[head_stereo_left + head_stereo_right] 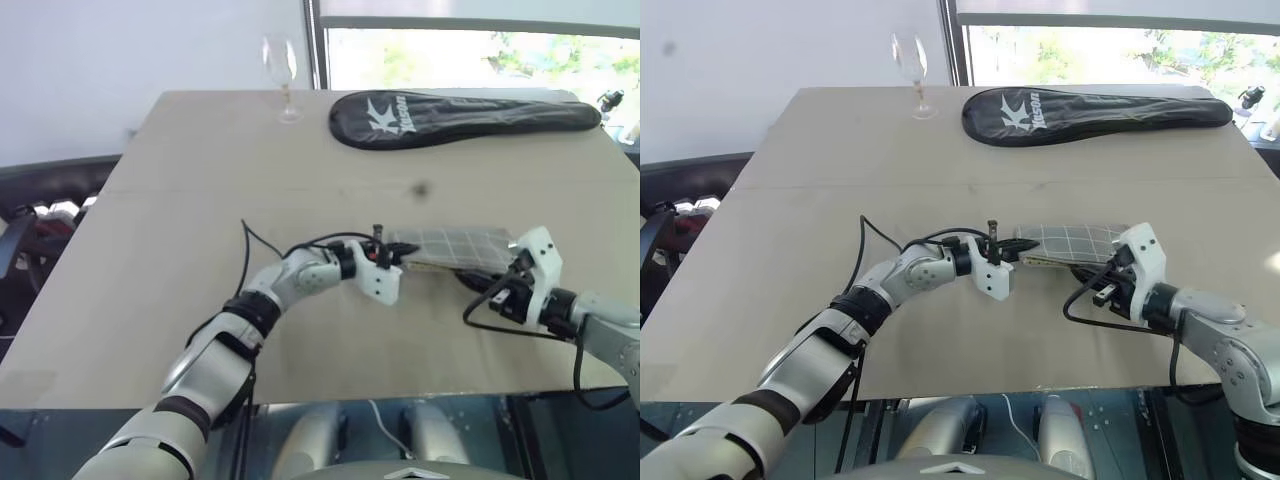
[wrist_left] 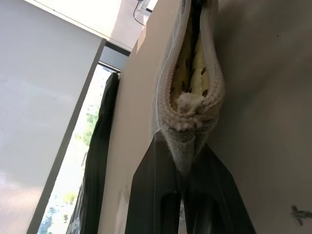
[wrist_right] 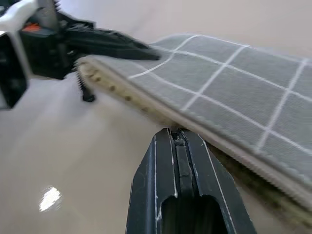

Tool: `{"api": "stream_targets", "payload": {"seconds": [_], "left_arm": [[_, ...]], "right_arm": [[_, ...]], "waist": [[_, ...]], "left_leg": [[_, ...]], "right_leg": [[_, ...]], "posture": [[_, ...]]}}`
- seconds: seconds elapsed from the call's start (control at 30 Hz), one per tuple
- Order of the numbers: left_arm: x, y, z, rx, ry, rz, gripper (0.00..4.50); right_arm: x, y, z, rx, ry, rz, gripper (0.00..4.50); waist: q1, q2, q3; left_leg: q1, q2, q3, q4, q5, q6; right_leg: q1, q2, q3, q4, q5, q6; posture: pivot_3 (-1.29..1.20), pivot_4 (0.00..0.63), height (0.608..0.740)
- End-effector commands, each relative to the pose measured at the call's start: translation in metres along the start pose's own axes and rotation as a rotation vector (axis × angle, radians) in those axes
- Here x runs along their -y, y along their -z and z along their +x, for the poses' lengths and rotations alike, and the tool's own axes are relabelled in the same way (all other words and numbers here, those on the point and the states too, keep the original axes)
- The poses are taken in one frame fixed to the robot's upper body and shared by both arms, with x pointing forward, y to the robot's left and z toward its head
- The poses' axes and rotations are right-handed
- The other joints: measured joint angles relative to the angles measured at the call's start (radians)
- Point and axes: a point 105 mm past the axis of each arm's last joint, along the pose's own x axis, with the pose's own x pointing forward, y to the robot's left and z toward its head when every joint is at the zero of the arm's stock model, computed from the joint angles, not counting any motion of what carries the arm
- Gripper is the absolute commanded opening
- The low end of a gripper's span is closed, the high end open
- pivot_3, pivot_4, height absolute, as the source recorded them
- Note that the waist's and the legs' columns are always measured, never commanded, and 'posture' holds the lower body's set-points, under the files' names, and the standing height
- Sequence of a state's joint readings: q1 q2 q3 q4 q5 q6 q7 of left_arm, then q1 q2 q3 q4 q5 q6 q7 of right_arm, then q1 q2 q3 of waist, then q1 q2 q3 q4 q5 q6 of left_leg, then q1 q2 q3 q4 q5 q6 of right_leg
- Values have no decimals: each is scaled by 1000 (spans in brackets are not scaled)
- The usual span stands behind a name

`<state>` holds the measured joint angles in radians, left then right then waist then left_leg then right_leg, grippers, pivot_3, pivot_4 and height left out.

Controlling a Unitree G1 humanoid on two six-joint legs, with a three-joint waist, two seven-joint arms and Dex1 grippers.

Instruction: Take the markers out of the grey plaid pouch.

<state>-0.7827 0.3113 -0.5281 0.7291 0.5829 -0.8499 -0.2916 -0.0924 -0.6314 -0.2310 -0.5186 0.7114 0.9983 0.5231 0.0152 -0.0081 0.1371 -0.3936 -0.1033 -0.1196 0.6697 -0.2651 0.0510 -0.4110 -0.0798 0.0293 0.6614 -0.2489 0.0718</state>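
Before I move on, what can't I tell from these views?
- Markers: hidden inside the grey plaid pouch; left wrist view shows yellowish lining, no pen.
- Right end effector: shut at the pouch's edge; whether it pinches anything is hidden by its fingers.
- Left end effector: shut on the pouch's end.

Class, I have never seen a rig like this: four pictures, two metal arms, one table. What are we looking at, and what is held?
It is a humanoid robot with two arms. Two pictures come from its head, two from cameras on its wrists. On the beige table lie a long black racket cover and a clear wine glass. The left gripper is shut on one end of the small grey plaid fabric pouch; the left wrist view shows its yellowish lining. The right gripper, shut and empty, sits at the pouch's long edge. No markers can be seen.
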Motion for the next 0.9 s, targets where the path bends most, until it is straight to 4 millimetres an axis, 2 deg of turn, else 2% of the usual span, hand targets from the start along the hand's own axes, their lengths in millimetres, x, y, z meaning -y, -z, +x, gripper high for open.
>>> {"api": "stream_targets", "payload": {"seconds": [0.03,0.13,0.27,0.3,0.33,0.6,0.77,0.9], "left_arm": [[-5,-5,3,20,-18,-9,0],[-8,-8,4,33,-21,-8,0],[-18,-17,9,75,-42,-36,0],[-21,-19,10,83,-49,-48,0],[-24,-21,11,90,-53,-58,0],[-36,-37,15,140,-66,-186,0],[-35,-45,16,165,-40,-334,0],[-35,-52,17,189,-16,-456,0]], "right_arm": [[9,-15,3,75,49,-39,38],[10,-16,7,81,48,-85,38],[12,1,15,-58,34,-275,38],[14,-1,16,-55,45,-306,651],[15,-4,18,-52,50,-329,849],[17,-19,21,-125,57,-559,4479],[15,-23,22,-192,23,-673,4479],[25,-25,29,-229,28,-715,4479]], "waist": [[0,0,0],[0,0,0],[-1,0,0],[-1,0,0],[-2,0,0],[-4,0,0],[-3,0,0],[-3,0,0]], "left_leg": [[0,0,0,0,0,0],[0,0,0,0,0,0],[-2,0,0,0,0,0],[-2,0,0,0,0,0],[-2,0,0,0,0,0],[-2,0,0,0,0,0],[-3,0,0,0,0,0],[-3,1,0,0,0,0]], "right_leg": [[0,0,0,0,0,0],[0,0,0,0,0,0],[-2,0,0,0,0,0],[-2,0,0,0,0,0],[-3,0,0,0,0,0],[-3,0,0,0,0,0],[-3,0,0,-1,0,0],[-3,0,0,-1,0,0]], "posture": [[0,150,740],[0,150,740],[0,150,740],[0,150,740],[0,150,740],[0,150,740],[0,150,740],[0,150,740]]}}
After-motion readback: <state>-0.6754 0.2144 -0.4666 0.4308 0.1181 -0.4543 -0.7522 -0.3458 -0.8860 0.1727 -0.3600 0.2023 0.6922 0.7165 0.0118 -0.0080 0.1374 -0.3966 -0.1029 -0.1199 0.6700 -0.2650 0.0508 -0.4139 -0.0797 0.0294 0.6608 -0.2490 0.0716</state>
